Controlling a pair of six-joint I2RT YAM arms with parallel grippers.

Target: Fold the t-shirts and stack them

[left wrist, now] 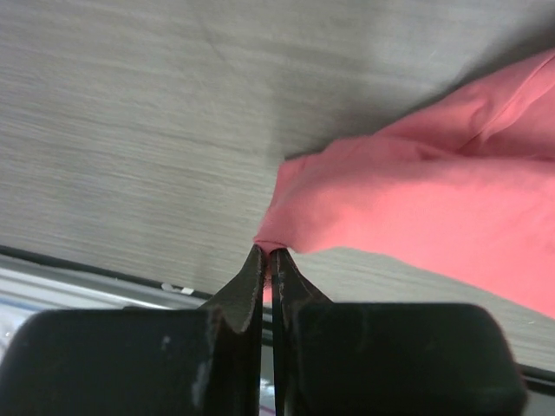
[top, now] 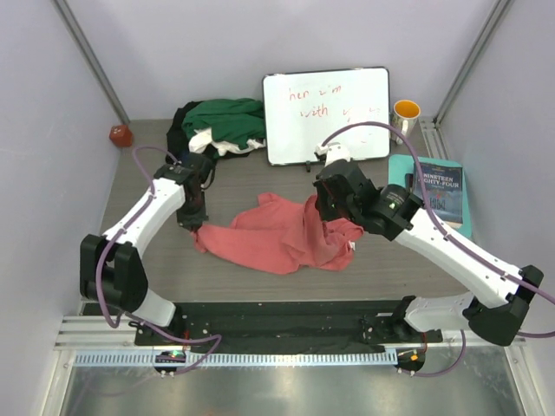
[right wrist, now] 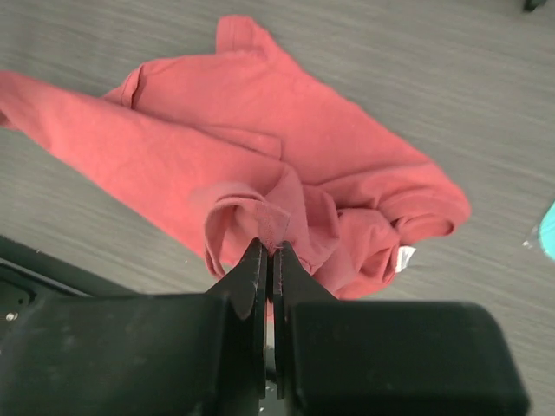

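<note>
Salmon-pink t-shirt: crumpled at centre of table. Pinched at left corner by clenched left gripper; pinched at raised fold by clenched right gripper. Remaining t-shirts: heaped beside white board

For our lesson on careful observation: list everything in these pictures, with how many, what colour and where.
pink t-shirt: one, salmon-pink, crumpled mid-table
shirt pile: number unclear, dark green, white, black, far left
whiteboard: one, white with red writing, leaning at the far wall
mug: one, orange-yellow, far right beside the whiteboard
book: one, dark blue, right side
teal mat: one, teal, under the book
round thing: one, red, far left corner
table: one, grey wood grain
left gripper: one, black, shut on the pink t-shirt's left corner
right gripper: one, black, shut on a fold at its right
</note>
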